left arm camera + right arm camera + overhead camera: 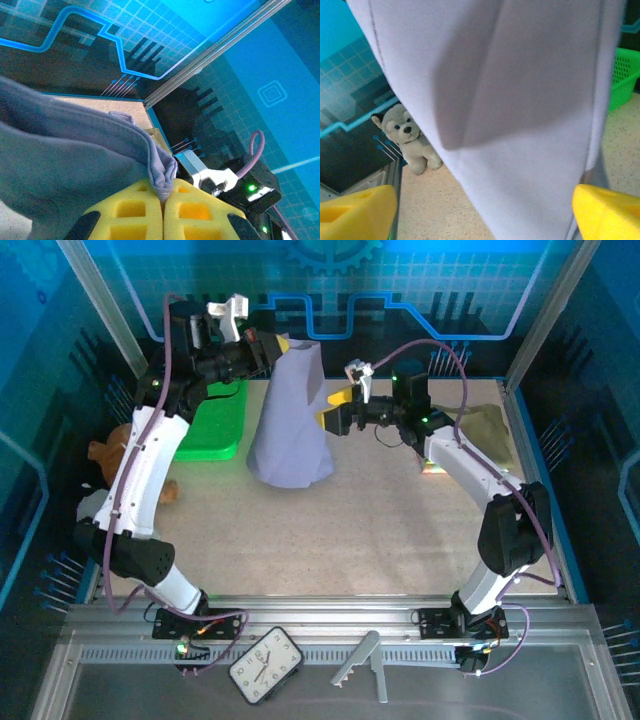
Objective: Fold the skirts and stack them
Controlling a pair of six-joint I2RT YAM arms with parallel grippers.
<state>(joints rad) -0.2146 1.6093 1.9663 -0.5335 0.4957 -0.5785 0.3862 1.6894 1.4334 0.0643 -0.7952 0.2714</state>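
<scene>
The grey-lavender skirt (290, 420) hangs upright like a cone, its hem resting on the table. My left gripper (272, 346) is shut on its top edge; in the left wrist view the yellow pads (135, 210) pinch a fold of the skirt (75, 160). At the skirt's right side my right gripper (335, 410) is open. In the right wrist view the skirt (520, 125) hangs between the wide-apart yellow fingertips (360, 210) of the right gripper (485, 210). An olive-khaki skirt (490, 425) lies at the table's far right.
A green basket (215, 425) sits at the back left, also seen behind the cloth as the basket (622, 75). A brown plush (110, 450) and a white plush (90, 505) lie by the left wall. A white plush dog (407, 137) sits at the wall.
</scene>
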